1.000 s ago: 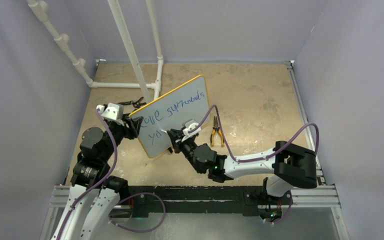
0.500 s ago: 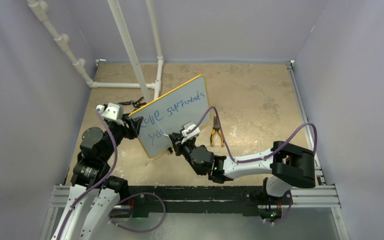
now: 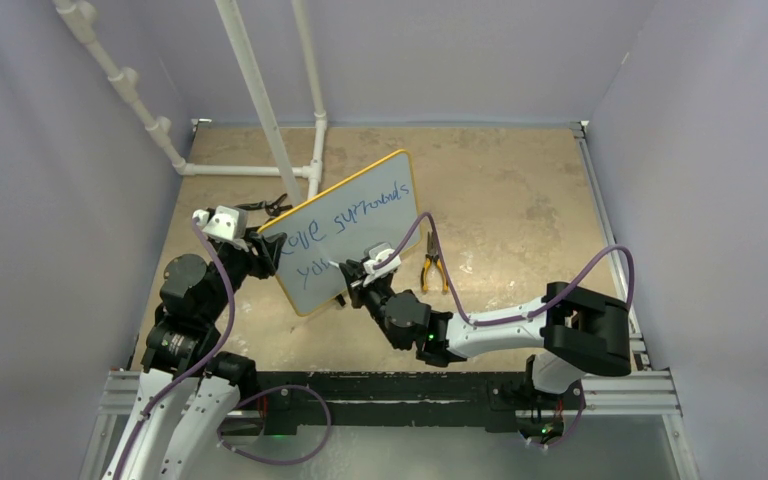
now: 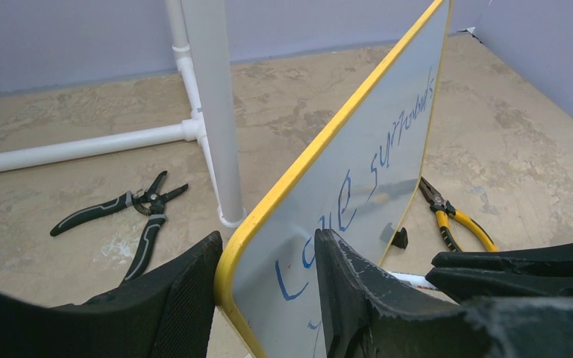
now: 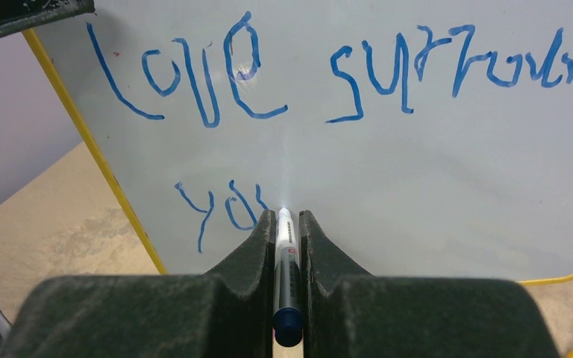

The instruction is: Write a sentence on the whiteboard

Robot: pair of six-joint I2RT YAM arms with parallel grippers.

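Left gripper point(image 4: 265, 298) clamps the edge of the whiteboard point(image 3: 360, 215), propped on the table point(image 3: 520, 200); right gripper point(image 5: 285, 224), closed on a marker point(image 5: 285, 261), holds its tip at the unfinished "you" of the sentence point(image 5: 268, 115); next move likely calls for finishing the "u" under light contact.

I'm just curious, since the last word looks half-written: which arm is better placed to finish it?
Right. The right tool grips the marker, tip at the whiteboard where the sentence breaks off. The left tool is clamped on the whiteboard's yellow edge, propping it.
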